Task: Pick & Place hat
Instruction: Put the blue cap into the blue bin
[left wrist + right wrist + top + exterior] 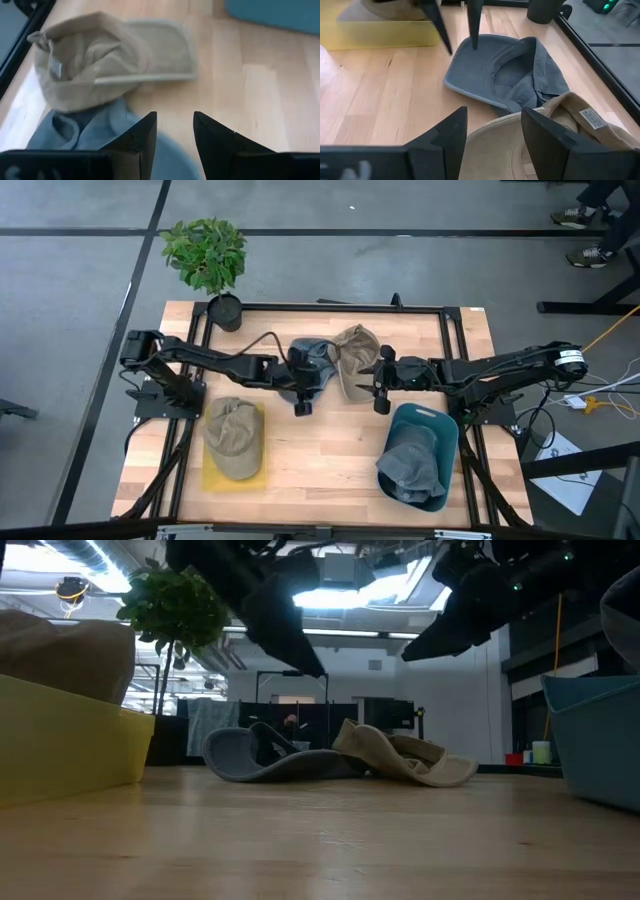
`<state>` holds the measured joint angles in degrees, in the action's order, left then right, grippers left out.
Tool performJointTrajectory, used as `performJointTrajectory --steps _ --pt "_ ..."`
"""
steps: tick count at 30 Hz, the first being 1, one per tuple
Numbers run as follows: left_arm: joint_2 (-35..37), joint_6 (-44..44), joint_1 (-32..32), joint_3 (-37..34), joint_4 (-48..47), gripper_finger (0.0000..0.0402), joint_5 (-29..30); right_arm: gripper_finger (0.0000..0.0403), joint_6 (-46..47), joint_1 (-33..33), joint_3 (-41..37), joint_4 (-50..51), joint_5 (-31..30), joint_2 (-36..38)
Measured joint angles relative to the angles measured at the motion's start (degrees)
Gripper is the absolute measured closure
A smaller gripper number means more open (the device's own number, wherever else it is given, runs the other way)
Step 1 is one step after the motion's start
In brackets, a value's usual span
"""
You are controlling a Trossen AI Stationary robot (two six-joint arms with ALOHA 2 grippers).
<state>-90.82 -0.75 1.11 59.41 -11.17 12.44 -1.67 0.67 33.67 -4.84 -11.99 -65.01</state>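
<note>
**A:** Where are your two grippers now?

**B:** I have the left gripper above the grey-blue hat, which lies flat on the bench. In the left wrist view its fingers stand apart with a clear gap, and nothing is between them. The brim of this hat is well below the fingertips; they do not touch it. The right gripper hangs over the beige hat, just beside the left one. Its fingers are also parted and they hold nothing.

**A:** And how do the two hats lie?

**B:** They are touching. The beige hat lies partly over the crown of the grey-blue one, and in the low view both rest on the wood under the arms.

**A:** What else is near?

**B:** Away from the left fingers, on their outer side, a yellow tray carries an olive hat. Near the right fingers stands a teal bin with a grey hat inside. A potted plant is at the far corner of the bench.
</note>
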Motion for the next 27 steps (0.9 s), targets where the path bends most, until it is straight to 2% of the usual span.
performJointTrajectory --steps 4,11,14,21,27 --pt "-2.93 -3.02 1.67 4.97 -4.57 0.0276 3.34 0.0217 0.53 0.00 0.00 0.16 0.02 0.00" --pt "-9.34 -8.49 4.40 18.00 -22.24 0.0273 11.59 0.0217 2.93 0.13 0.00 1.63 0.94 0.00" --pt "-12.19 -10.40 5.03 22.81 -26.31 0.0264 14.14 0.0217 4.35 0.13 0.00 3.34 1.51 0.00" --pt "-18.27 -17.11 5.28 29.59 -31.15 0.0235 13.30 0.0217 5.83 0.26 0.00 6.72 1.64 0.00" --pt "-21.44 -17.55 4.88 30.76 -35.69 0.0213 14.71 0.0217 3.44 0.28 0.00 7.20 1.53 -0.02"
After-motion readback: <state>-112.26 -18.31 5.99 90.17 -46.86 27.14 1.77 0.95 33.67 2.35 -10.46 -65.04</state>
